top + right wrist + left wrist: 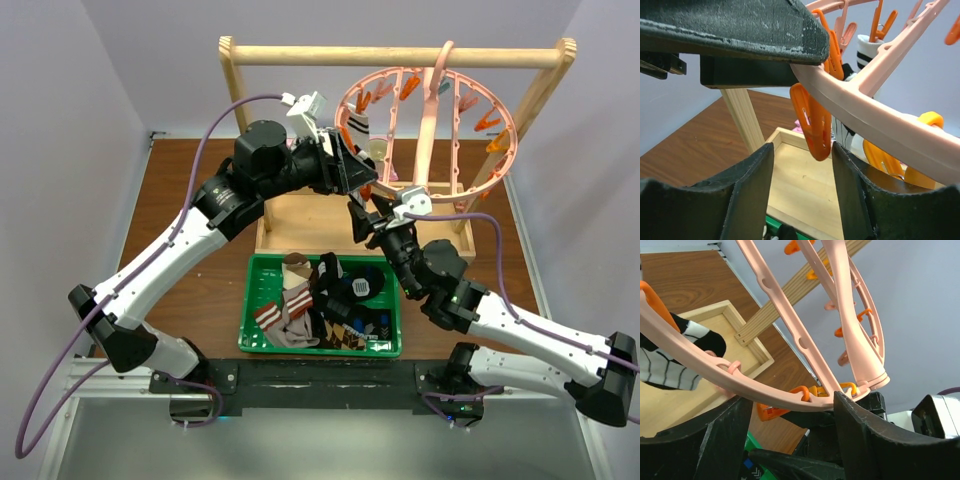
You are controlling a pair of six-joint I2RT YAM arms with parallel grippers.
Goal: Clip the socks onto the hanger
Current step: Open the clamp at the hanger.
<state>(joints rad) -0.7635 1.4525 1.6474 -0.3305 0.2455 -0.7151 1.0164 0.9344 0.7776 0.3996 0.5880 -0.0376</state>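
Observation:
The pink round hanger (430, 125) hangs from the wooden rack, and a white sock with black stripes (356, 127) is clipped to its left rim. Several more socks (300, 300) lie in the green tray. My left gripper (352, 170) is open at the ring's lower left. In the left wrist view the pink rim (715, 370) crosses just above that open left gripper (790, 405), with the striped sock (670, 357) hanging at the left. My right gripper (362, 215) sits just below it. In its wrist view the right gripper (802, 150) is open around a hanging orange clip (812, 120), which is not squeezed.
The light wooden rack (400, 55) stands at the back on a wooden base tray (300, 215). The green tray (250, 300) sits near the arms' bases. The two grippers are close together under the ring's rim. Brown table (180, 200) lies to the left.

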